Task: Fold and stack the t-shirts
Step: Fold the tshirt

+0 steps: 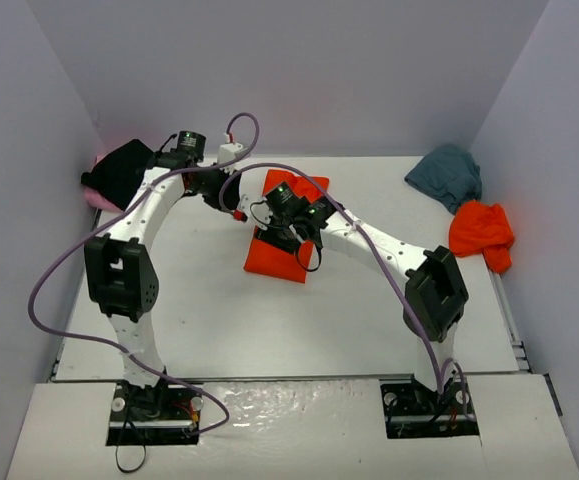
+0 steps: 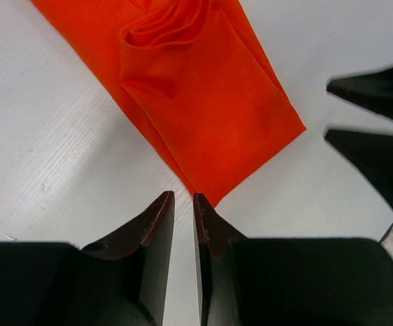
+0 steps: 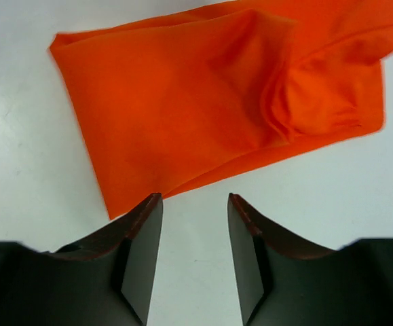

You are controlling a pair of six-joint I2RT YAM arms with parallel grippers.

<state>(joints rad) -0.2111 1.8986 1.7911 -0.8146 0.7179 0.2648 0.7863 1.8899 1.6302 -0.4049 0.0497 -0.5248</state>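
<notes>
White counter [image 1: 389, 300] between pale grey walls [image 1: 299, 70] carries everything we see. Our left gripper [image 2: 182, 198] is pinched almost closed, with only a thin slit between its dark fingers and nothing in that slit. Its tips hang just beside a corner of the folded bright orange-red cloth t-shirt [image 2: 210, 102], and we cannot tell whether they touch it. Our right gripper [image 3: 195, 197] stands released, fingers well apart and empty, over the counter at the shirt's long edge, one tip at the cloth's border. That shirt lies flat as a narrow rectangle mid-counter, with a bunched fold at one end. Our left arm [image 1: 119, 280] rises from its base and bends inward at the far side. Our right arm [image 1: 434, 290] stretches diagonally leftward to the shirt. A crumpled teal-grey t-shirt [image 1: 446, 175] and a crumpled orange-red t-shirt [image 1: 482, 235] sit touching by the right wall. A black t-shirt [image 1: 119, 170] lies in the far left corner, with a pink t-shirt [image 1: 97, 200] showing at its near edge.
</notes>
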